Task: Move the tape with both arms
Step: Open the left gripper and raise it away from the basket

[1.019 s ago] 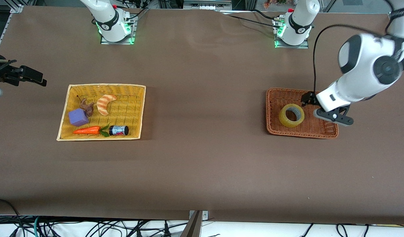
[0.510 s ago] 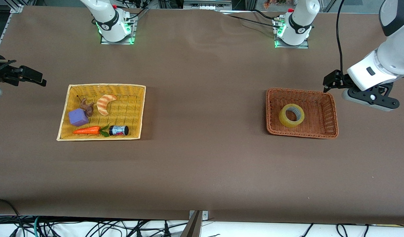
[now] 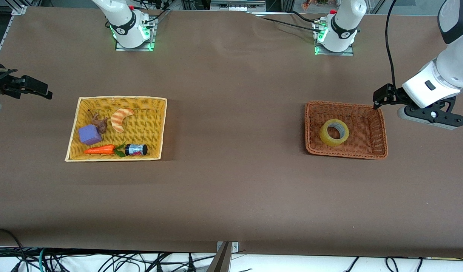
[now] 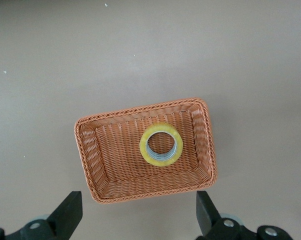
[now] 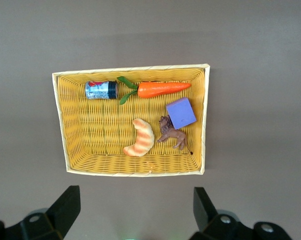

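Your left gripper (image 4: 135, 220) hung jaws wide above the brown basket (image 3: 380, 124); you wanted one jaw through the tape (image 3: 334, 132) hole. Right gripper (image 5: 133, 212) waited, wide too.

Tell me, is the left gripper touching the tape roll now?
Apart. In the left wrist view the left gripper hangs open above the table, with the tape roll lying flat in the brown basket, well clear of both fingers.
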